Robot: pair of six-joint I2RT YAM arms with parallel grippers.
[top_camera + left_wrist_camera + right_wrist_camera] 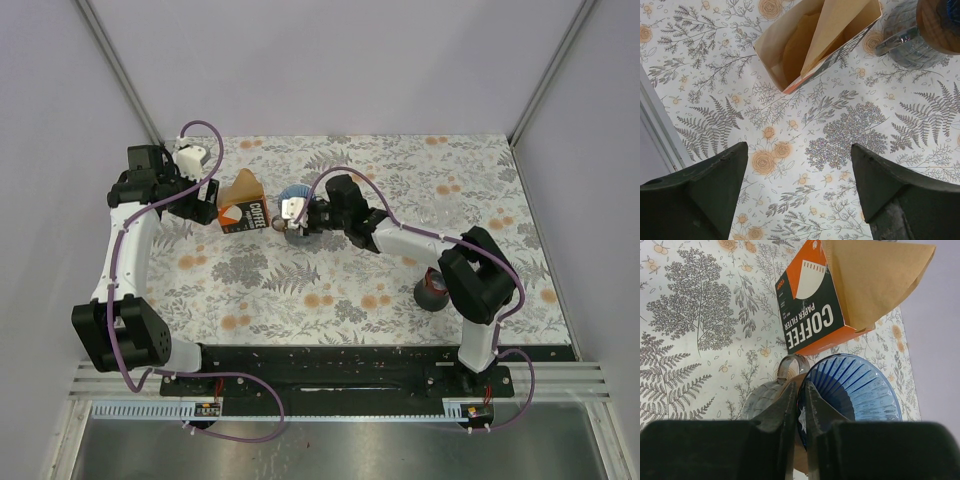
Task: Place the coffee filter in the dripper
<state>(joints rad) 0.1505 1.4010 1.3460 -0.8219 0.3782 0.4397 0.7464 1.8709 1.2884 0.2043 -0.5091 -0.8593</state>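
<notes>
Claw pinched on dripper rim, filter in its box

Fingers of the right claw (pixel 801 390) are closed almost together, nipping the near rim of the blue ribbed dripper (pixel 855 390). The right arm is folded at a raised elbow toward 4 o'clock, its forearm stretching across to mid-table. The dripper sits on a glass server (pixel 765 397) with a looped handle. Just at 9 o'clock of it in the top view lies the orange-and-black box (pixel 810 315), open. A brown, cone-shaped coffee filter (pixel 875 280) sticks out of its mouth, uncreased. Beyond, the left claw (pixel 799 149) hangs wide apart over the floral tablecloth (pixel 715 75), holding nothing.
</notes>
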